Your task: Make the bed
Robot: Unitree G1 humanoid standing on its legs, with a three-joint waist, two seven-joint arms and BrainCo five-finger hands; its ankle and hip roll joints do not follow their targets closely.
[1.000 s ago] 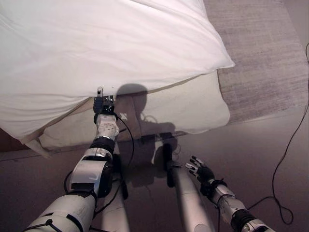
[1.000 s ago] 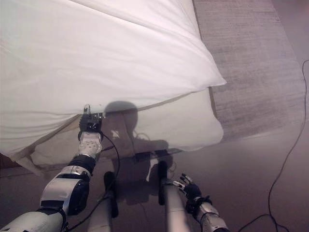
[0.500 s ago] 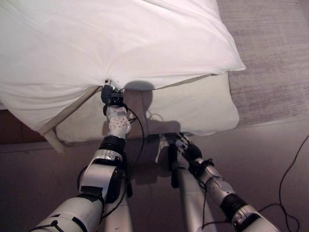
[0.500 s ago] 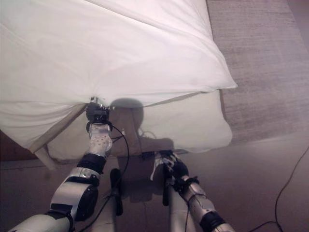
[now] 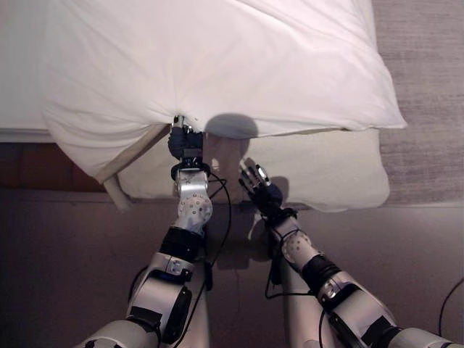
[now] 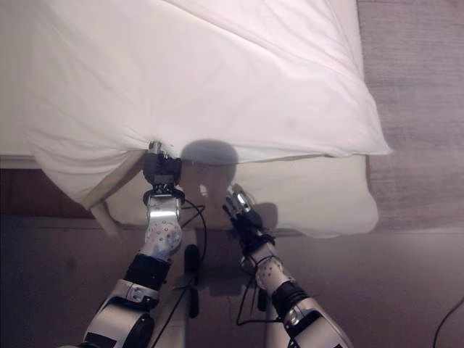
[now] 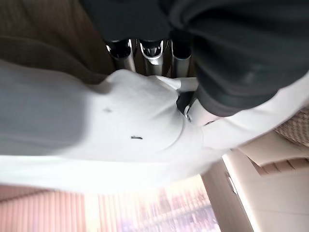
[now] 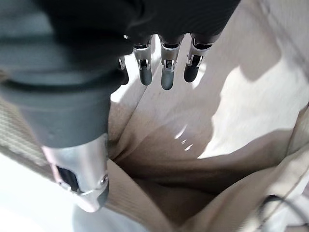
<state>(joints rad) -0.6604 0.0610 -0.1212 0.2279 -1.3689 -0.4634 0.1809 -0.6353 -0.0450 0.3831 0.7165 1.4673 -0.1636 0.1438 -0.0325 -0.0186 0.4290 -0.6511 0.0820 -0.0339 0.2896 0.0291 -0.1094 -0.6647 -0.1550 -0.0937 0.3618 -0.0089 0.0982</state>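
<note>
Here, left hand (image 5: 185, 142) pinching white duvet (image 5: 217, 65) edge; right hand (image 5: 259, 185) — fingers straight, holding nothing.

Left hand (image 5: 185, 143) fingers (image 7: 150, 49) under white duvet (image 5: 239, 65)

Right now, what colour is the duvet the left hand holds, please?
White duvet; clearest in the left eye view.

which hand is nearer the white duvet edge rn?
Left. The left hand is pinching the white duvet's hanging edge. The right hand is open, lower down in front of the beige sheet on the mattress side, apart from the duvet.
</note>
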